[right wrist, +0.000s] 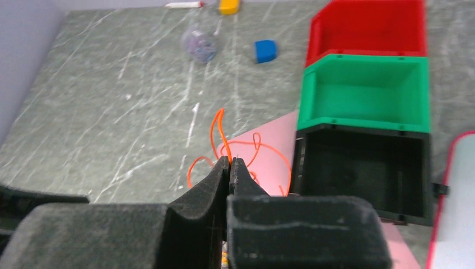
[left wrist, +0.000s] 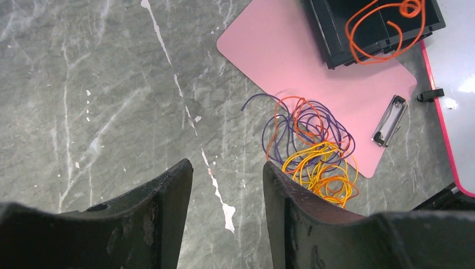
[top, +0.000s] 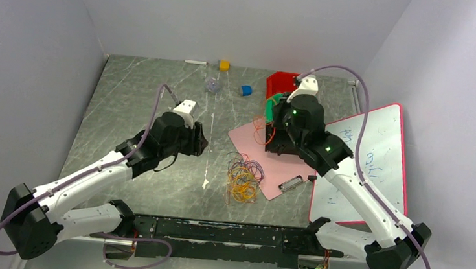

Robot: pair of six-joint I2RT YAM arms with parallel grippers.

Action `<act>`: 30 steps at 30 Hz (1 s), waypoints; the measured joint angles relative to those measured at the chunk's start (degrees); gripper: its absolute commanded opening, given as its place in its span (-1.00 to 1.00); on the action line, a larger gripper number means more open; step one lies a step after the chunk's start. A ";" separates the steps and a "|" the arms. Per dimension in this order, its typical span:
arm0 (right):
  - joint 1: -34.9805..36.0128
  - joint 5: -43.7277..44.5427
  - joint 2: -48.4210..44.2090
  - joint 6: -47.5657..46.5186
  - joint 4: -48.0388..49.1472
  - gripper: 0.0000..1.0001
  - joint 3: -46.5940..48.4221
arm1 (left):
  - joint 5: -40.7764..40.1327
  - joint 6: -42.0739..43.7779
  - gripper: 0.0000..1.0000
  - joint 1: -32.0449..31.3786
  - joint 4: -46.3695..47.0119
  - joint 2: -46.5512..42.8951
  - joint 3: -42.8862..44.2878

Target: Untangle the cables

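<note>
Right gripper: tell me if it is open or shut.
Shut on an orange cable: in the right wrist view the fingertips of the right gripper meet, pinching it, and its loops show just beyond them.

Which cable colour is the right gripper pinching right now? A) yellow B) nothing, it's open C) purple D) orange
D: the right gripper is shut on an orange cable, while the yellow and purple ones lie loose in the tangle.

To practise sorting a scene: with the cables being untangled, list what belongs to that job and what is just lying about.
Job: cable tangle; orange cable pinched by right gripper; left gripper, open.
Lying about: blue block; yellow block; whiteboard; pink clipboard.
</note>
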 measured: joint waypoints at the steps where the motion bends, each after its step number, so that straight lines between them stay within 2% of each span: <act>1: -1.05 0.15 0.00 -0.17 -0.76 -1.00 0.46 | 0.28 -0.04 0.08 0.02 0.13 0.44 -0.02; 10: -17.16 -5.97 2.25 -1.70 -3.74 -1.00 1.36 | 2.12 -0.15 0.07 0.02 0.52 5.29 -0.02; 21: -23.10 -11.10 6.62 -2.56 -3.15 -1.00 -2.40 | 2.29 0.22 0.07 0.04 0.55 7.85 0.00; 30: -24.52 -10.80 6.80 -1.05 -2.80 -1.00 -8.26 | 2.78 0.24 0.06 0.07 0.59 8.22 -0.02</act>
